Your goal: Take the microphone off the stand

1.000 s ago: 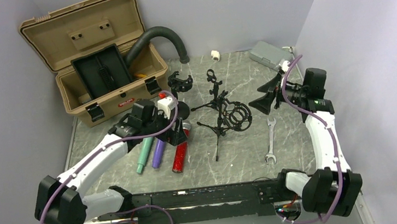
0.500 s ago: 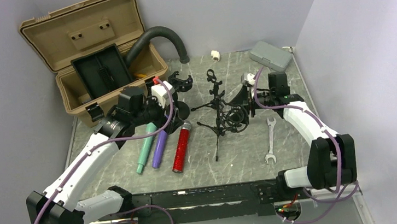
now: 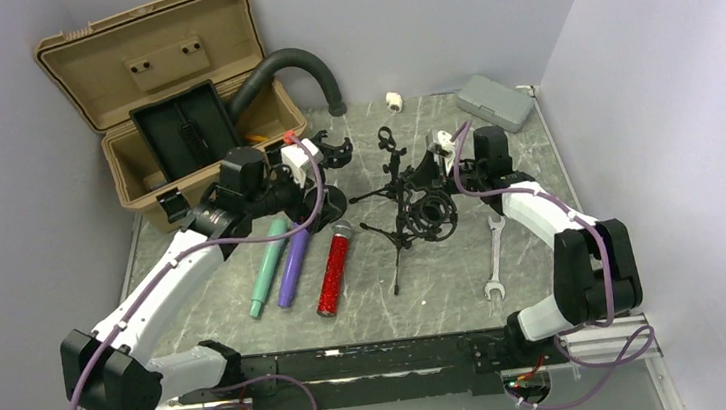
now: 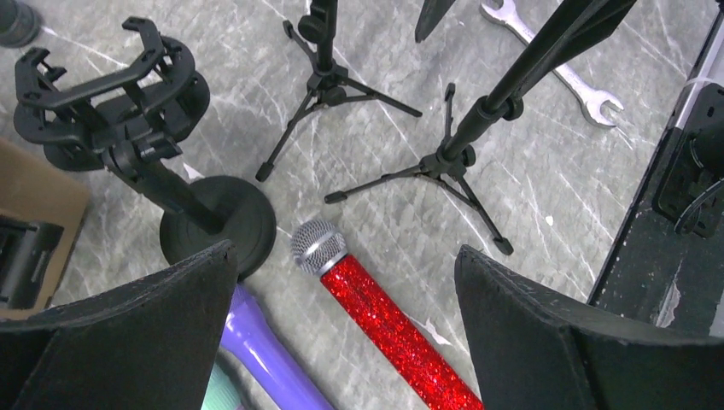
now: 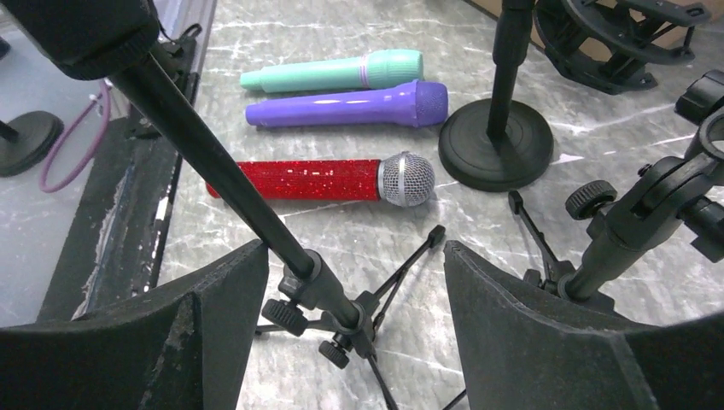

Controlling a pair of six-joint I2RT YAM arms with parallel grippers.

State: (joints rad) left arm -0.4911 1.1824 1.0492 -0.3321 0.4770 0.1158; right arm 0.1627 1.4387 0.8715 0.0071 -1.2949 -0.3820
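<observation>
Task thing: no microphone sits in any stand; the red microphone (image 3: 333, 270) lies flat on the table (image 3: 447, 287) left of middle, head just beside the round-base stand (image 4: 226, 226), whose clip (image 4: 102, 94) is bare
Left claw (image 4: 343, 250): released, jaws wide, hovering over the red head and the round base, grasping nothing
Right claw (image 5: 354, 248): jaws apart, straddling the pole of the nearer tripod stand (image 5: 329, 303); not clenched on it, as far as I can judge
Risk 1: the red microphone is round and loose; a nudge from the left claw, should it descend, could roll it toward the near edge or into the tripod legs
Risk 2: the nearer tripod stand looks light; a sideways move or pinch by the right claw would likely tip it into the farther tripod stand (image 3: 390, 162)
Risk 3: the left claw could catch the bare clip and drag the round-base stand over
Count, near to far: wrench (image 3: 493, 258) 1; microphones 3, red with purple microphone (image 3: 292, 267) and green microphone (image 3: 267, 269) alongside; stands 3, two tripod and one round-base
Count, far edge: toolbox (image 3: 226, 183) 1, open, far-left corner; hose (image 3: 295, 63) 1; small white piece (image 3: 393, 99) 1; grey case (image 3: 496, 102) 1, far-right corner
</observation>
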